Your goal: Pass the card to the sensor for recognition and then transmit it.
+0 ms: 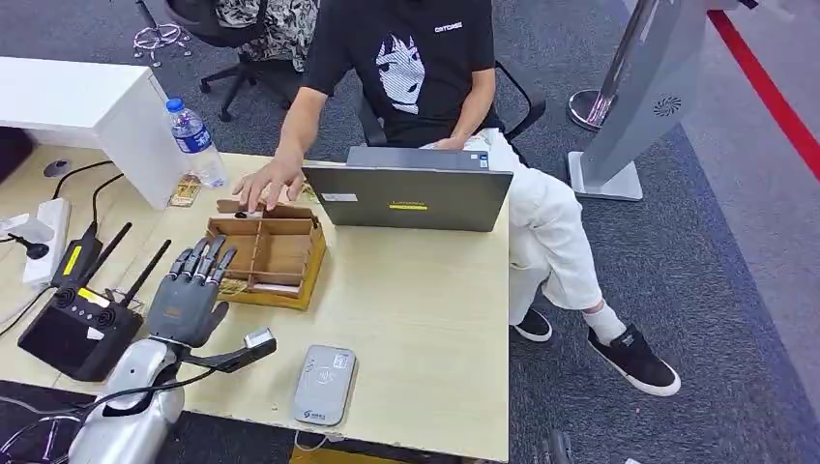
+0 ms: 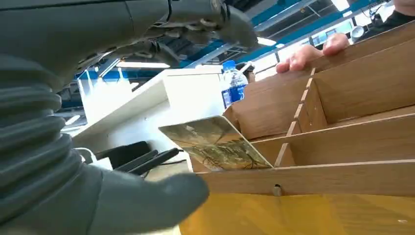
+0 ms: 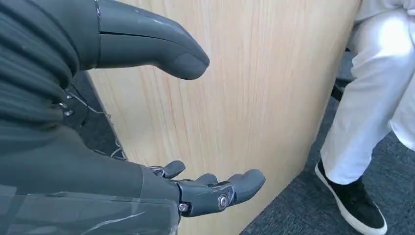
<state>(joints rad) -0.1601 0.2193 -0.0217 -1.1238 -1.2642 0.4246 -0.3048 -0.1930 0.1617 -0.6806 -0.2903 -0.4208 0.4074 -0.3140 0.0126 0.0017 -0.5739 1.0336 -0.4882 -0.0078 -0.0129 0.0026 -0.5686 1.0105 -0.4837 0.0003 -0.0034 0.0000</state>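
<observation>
From the head camera I see a pale wood-grain table top (image 1: 425, 290) standing on dark grey carpet (image 1: 696, 319), with a red stripe (image 1: 764, 92) running along the floor at the far right. My left hand (image 1: 189, 290) hovers over the near left corner of a compartmented brown wooden tray (image 1: 276, 253), fingers stretched out and apart, holding nothing. In the left wrist view a picture-printed card (image 2: 215, 143) leans tilted in the tray's end slot, just beyond my thumb and not touched by it. The flat grey rounded card sensor (image 1: 325, 384) lies near the table's front edge, well apart from the tray. My right hand (image 3: 195, 147) hangs below the table's edge beside its wooden side panel, fingers loosely curled but spread, nothing in it.

Across the table sits a person in a black printed T-shirt (image 1: 406, 58) and white trousers, one hand (image 1: 261, 184) resting on the tray's far wall. A grey laptop (image 1: 411, 193) stands open in front of them, its lid back toward me. To the left I see a clear plastic water bottle with a blue cap (image 1: 196, 140) beside a white box-shaped cabinet (image 1: 87, 106), a black router with upright antennas (image 1: 73, 324) and a white power strip (image 1: 48, 237). A grey freestanding kiosk (image 1: 643, 97) stands on the carpet at the right.
</observation>
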